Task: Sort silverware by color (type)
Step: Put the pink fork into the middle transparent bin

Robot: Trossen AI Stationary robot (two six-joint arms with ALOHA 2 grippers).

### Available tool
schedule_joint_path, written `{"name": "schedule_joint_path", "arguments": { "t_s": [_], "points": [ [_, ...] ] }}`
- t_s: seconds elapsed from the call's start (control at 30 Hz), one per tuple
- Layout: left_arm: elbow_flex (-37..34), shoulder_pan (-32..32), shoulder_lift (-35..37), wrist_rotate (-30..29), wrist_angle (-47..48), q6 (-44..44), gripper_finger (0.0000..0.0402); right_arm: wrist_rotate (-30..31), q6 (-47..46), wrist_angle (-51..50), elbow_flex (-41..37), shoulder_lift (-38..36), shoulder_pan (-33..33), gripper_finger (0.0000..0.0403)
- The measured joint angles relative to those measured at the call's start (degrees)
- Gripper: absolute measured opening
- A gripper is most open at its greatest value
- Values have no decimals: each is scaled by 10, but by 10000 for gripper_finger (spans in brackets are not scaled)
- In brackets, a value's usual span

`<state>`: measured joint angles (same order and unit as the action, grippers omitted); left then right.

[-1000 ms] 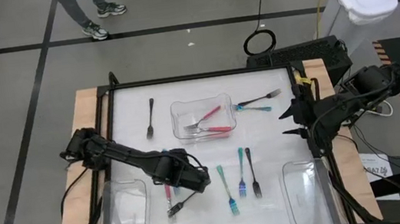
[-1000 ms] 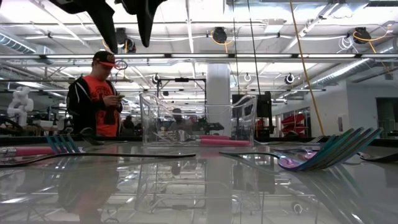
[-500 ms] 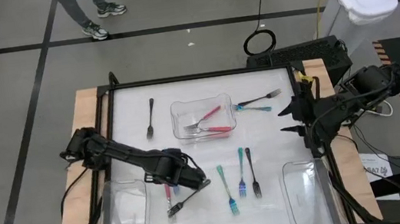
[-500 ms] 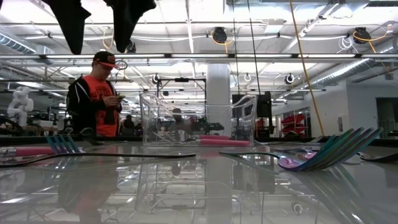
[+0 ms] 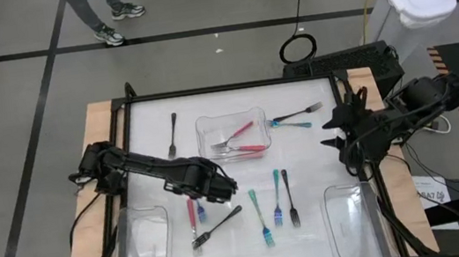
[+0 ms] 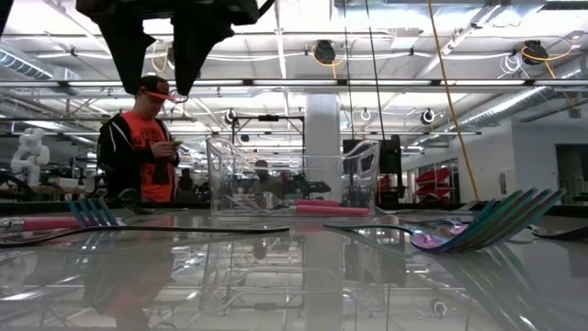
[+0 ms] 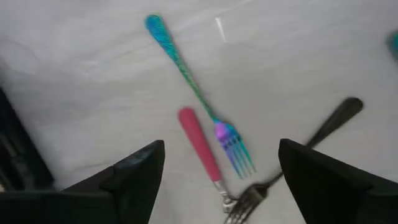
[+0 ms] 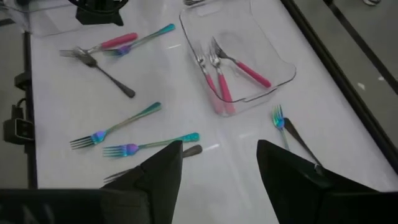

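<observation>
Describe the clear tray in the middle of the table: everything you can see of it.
The clear tray is a shallow rectangular bin of see-through plastic with rounded corners, standing upright and open-topped on the white table, toward its far side. Inside lie three pink-handled forks with metal tines, crossing each other. A teal fork lies just outside its right wall. Neither gripper touches it; the left gripper hovers nearer the front.

Readable text: none in any view.
Paper by table's right edge (image 5: 431, 194): dark print, too small to read.
Person's cap and shirt (image 6: 140, 156): no legible lettering.
Forks, trays: no markings seen.
</observation>
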<state>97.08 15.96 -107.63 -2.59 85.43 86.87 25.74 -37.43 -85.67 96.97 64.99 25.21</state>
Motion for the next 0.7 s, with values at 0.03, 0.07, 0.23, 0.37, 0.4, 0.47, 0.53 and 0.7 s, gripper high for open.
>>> {"name": "schedule_joint_path", "arguments": {
  "t_s": [0.03, 0.07, 0.23, 0.37, 0.4, 0.47, 0.53, 0.7],
  "points": [
    [0, -1, 0, 0, 4, -5, 308, 1, 2, 1, 0, 2, 0, 201],
    [0, -2, 0, 2, 7, -10, 306, 5, 4, 0, 0, 4, 0, 201],
    [-20, -4, 1, 8, 4, -36, 291, 14, 17, 0, 0, 14, 0, 201],
    [-55, -3, 1, 48, -13, -57, 286, 12, 2, -2, 0, 15, 0, 201],
    [-61, -1, 1, 55, -16, -64, 285, 11, -6, -2, 0, 15, 0, 201],
    [-70, 4, 1, 62, -26, -69, 285, 10, -18, -3, 0, 15, 0, 201],
    [-81, 7, 1, 67, -46, -70, 285, 5, -23, -4, 0, 15, 0, 201],
    [-112, 7, 1, 88, -75, -100, 285, -5, -24, -4, 0, 15, 0, 201]
  ]
}}
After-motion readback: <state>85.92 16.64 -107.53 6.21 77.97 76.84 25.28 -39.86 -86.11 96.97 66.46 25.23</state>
